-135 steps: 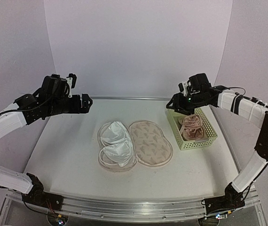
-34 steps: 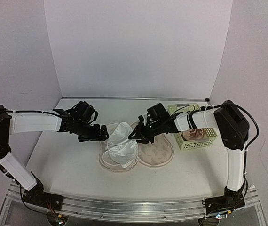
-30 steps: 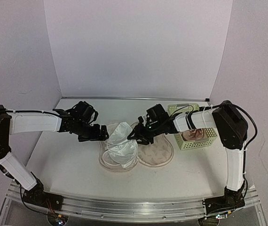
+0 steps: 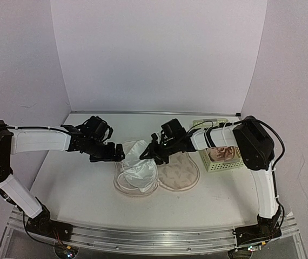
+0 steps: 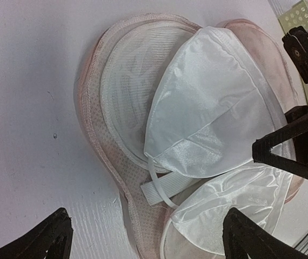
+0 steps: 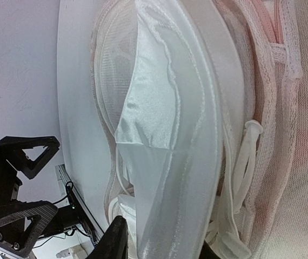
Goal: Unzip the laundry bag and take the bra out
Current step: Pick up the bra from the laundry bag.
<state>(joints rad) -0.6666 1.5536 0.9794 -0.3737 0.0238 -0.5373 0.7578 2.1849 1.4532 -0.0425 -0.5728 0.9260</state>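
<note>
Beside the laundry bag stands a green basket.

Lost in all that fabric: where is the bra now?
Top view, just left of centre: the white bra lies in the left half of the unzipped laundry bag, left of the green basket.

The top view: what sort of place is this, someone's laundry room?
Probably a robot test bench, not a home: left arm and right arm mounted on a white table, blank pale walls around it, and few props: a laundry bag, a bra, a green basket.
</note>
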